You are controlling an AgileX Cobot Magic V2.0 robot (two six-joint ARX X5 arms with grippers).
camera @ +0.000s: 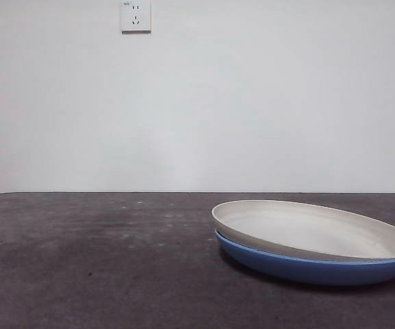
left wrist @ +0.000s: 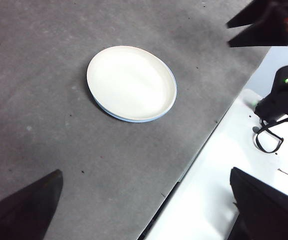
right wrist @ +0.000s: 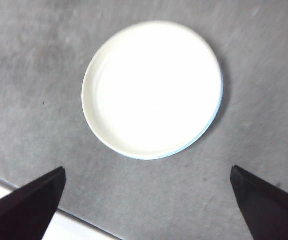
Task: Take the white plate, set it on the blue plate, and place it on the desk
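Observation:
The white plate (camera: 313, 229) rests on top of the blue plate (camera: 307, 269) at the right of the desk (camera: 94, 267) in the front view. In the left wrist view the white plate (left wrist: 131, 82) covers the blue plate, whose rim (left wrist: 129, 120) shows as a thin edge. In the right wrist view the white plate (right wrist: 151, 87) fills the middle, with a blue sliver (right wrist: 217, 107) at one side. My left gripper (left wrist: 148, 205) is open and empty, well away from the plates. My right gripper (right wrist: 148, 200) is open and empty, high above them.
A wall socket (camera: 135, 16) sits high on the white wall. In the left wrist view a white surface (left wrist: 218, 180) borders the desk's edge, and the other arm's black jaws (left wrist: 268, 22) and a cabled black device (left wrist: 278, 100) show beyond it.

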